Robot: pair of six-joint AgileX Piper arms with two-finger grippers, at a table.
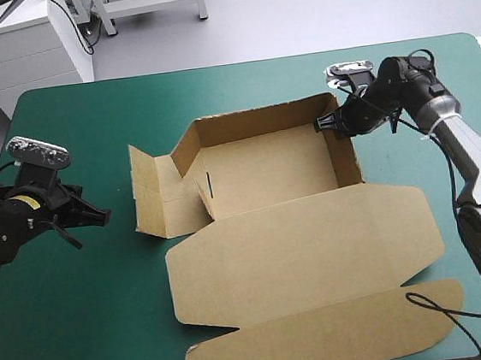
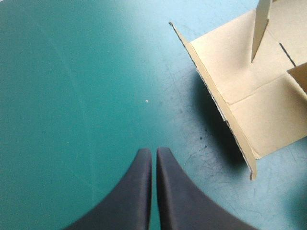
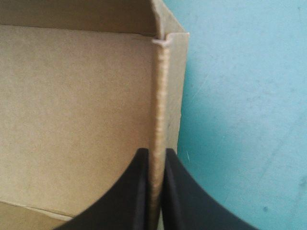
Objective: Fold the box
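teal-green cover [image 1: 85, 334] spreads over the whole table, and the box [image 1: 266, 173] sits near its middle, somewhat toward the far edge, as a half-raised tray of brown board. its lid [image 1: 304, 255] lies flat on the cover toward the near edge, with a long tuck flap [image 1: 326, 336] flat beyond it by the table's near edge. the far wall and the right wall [image 1: 345, 147] stand upright, while the left wall [image 1: 152, 194] lies folded outward. the right gripper [image 3: 152, 152] pinches the right wall near its far corner, its 2 black fingers all but closed with the board's edge between them. the left gripper [image 2: 153, 151] hangs over bare cover left of the box, apart from it, its 2 fingers pressed together and holding nothing.
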